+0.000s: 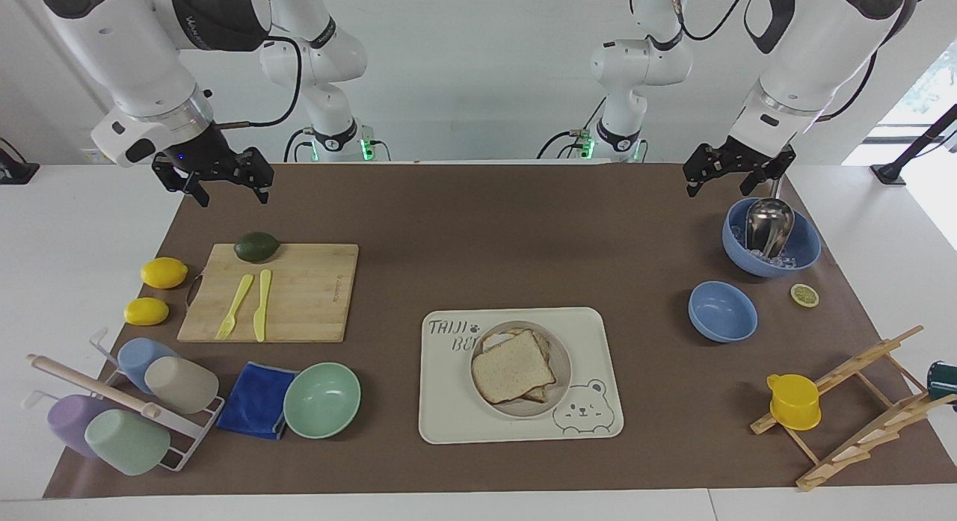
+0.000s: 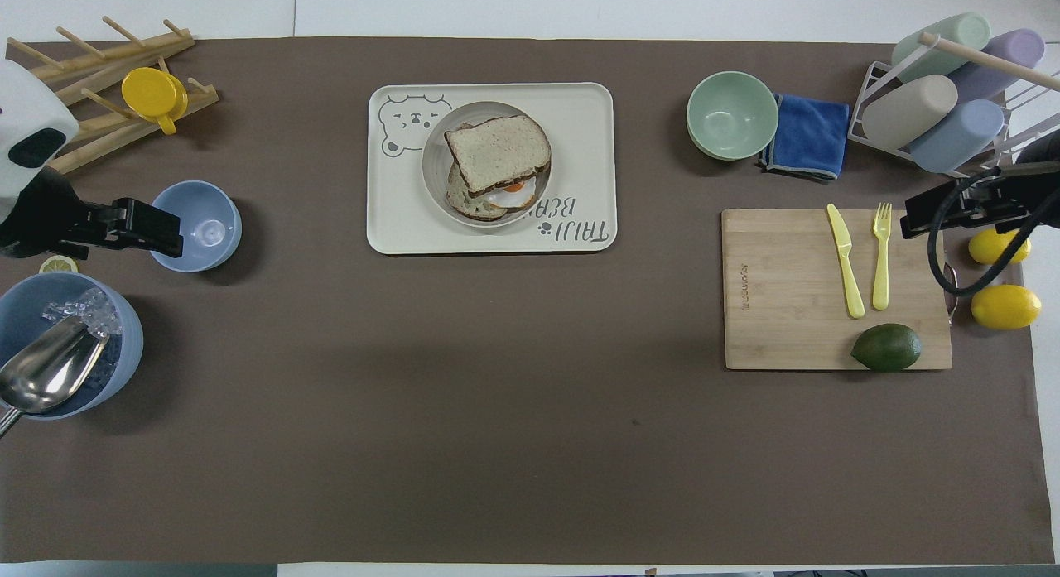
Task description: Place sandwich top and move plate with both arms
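Note:
The sandwich top point(image 1: 512, 368) lies on an egg toast slice point(image 2: 505, 198) on the small round plate point(image 1: 562, 371). It also shows in the overhead view point(image 2: 497, 152), with the plate's rim point(image 2: 432, 159) around it. The plate stands on a cream bear tray point(image 1: 448, 409). My left gripper point(image 1: 719, 188) hangs open and empty above the table by the large blue bowl; the overhead view shows it too point(image 2: 170, 233). My right gripper point(image 1: 232, 196) hangs open and empty near the cutting board's corner, and shows in the overhead view point(image 2: 907, 221). Both are far from the plate.
A large blue bowl with ice and a scoop point(image 1: 770, 237), a small blue bowl point(image 1: 722, 312), a lemon slice and a wooden rack with a yellow cup point(image 1: 794, 401) sit toward the left arm's end. A cutting board point(image 1: 299, 297), avocado, lemons, mint bowl point(image 1: 321, 400), blue cloth and cup rack sit toward the right arm's end.

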`<state>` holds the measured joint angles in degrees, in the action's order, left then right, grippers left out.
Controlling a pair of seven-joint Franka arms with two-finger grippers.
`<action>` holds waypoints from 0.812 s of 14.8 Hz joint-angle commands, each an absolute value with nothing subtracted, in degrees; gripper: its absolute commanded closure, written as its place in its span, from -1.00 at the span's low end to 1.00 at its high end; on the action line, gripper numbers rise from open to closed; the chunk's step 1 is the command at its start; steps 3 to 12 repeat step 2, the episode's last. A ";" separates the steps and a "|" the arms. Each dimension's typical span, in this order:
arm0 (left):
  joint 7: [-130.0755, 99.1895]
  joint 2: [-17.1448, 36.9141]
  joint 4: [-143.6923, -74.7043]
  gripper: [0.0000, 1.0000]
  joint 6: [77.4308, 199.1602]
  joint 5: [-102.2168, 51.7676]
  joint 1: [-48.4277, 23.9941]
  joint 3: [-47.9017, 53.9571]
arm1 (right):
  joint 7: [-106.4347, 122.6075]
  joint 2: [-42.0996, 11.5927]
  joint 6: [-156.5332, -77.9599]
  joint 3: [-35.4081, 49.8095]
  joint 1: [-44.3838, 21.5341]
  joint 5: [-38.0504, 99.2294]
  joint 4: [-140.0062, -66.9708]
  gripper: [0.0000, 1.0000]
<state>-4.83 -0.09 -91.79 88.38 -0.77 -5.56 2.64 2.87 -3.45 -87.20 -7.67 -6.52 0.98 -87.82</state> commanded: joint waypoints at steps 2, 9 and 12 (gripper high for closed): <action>-4.92 0.44 -90.88 -1.00 88.86 -1.23 -5.80 2.29 | 3.34 -3.08 -86.84 -6.86 -5.54 1.23 -88.07 -1.00; -4.92 0.44 -90.88 -1.00 88.86 -1.23 -5.80 2.29 | 3.34 -3.08 -86.84 -6.86 -5.54 1.23 -88.07 -1.00; -4.92 0.44 -90.88 -1.00 88.86 -1.23 -5.80 2.29 | 3.34 -3.08 -86.84 -6.86 -5.54 1.23 -88.07 -1.00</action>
